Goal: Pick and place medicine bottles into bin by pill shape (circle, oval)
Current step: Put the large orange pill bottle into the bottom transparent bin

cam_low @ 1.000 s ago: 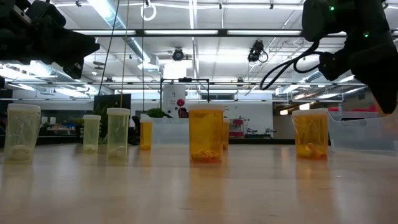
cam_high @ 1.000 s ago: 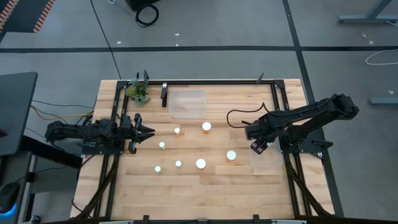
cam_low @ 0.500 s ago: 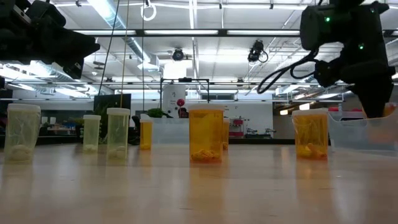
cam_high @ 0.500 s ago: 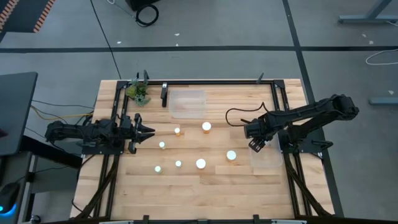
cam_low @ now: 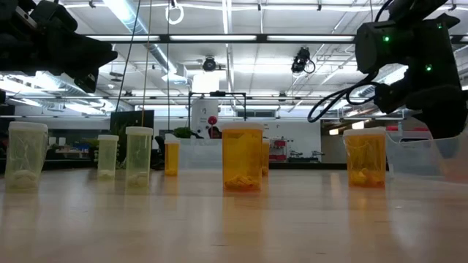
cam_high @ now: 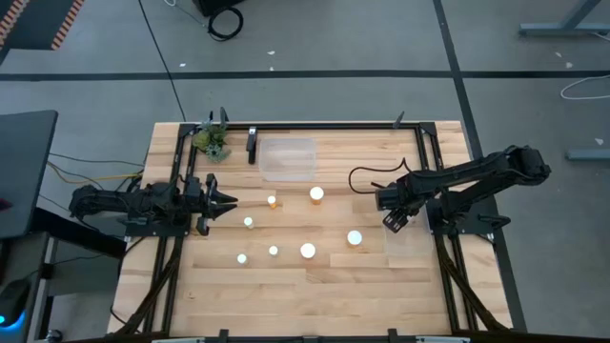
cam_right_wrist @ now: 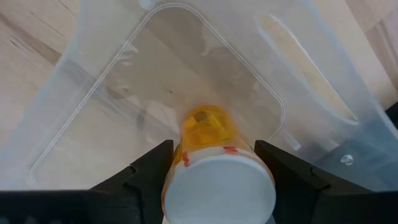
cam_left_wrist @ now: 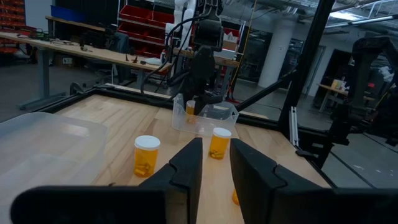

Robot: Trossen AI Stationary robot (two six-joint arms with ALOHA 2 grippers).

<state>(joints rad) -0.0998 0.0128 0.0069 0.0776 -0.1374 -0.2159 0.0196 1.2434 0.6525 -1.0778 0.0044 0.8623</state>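
The medicine bottle (cam_right_wrist: 214,162) now in work is an orange one with a white cap, and it is between the two fingers of the right hand (cam_right_wrist: 211,177), directly above the clear bin (cam_right_wrist: 93,93) that stands at the right side of the desk (cam_high: 315,286). The bin under it looks empty. To do this step well, I think the hand should go lower into the bin before it lets go, so the bottle does not bounce or roll against the wall. The fingers are closed narrow on the bottle's sides, just under the cap. Seven other bottles (cam_high: 308,251) stand apart on the desk's middle. The left hand (cam_high: 221,200) waits at the left side, its fingers nearly together and holding nothing.
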